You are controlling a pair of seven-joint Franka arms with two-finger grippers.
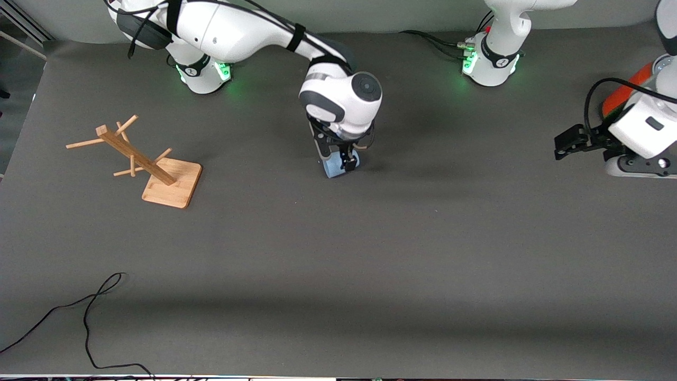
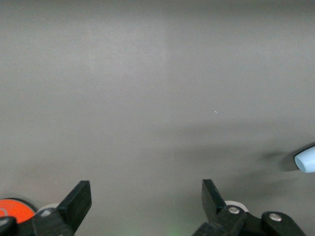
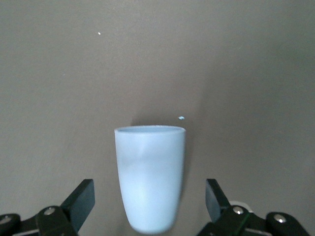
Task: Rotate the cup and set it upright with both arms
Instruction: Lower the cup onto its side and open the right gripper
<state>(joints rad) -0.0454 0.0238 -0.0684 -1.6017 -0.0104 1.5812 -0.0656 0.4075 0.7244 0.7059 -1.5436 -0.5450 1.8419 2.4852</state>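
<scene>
Plain light-blue cup (image 1: 334,168) on a dark grey bench (image 1: 370,264). White arms (image 1: 248,32) with dark grey caps, black hands, green-lit bases. Pale wooden rack (image 1: 153,166). Orange-red can (image 1: 621,92). Black cable (image 1: 87,317).

A robotics lab: two bench-mounted arms (image 1: 254,37) (green-lit bases) over a grey-matted table (image 1: 370,254).

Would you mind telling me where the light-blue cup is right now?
The cup sits mid-table below the open fingers of the right gripper, about as near the front camera as the wooden rack toward the right arm's end.
</scene>
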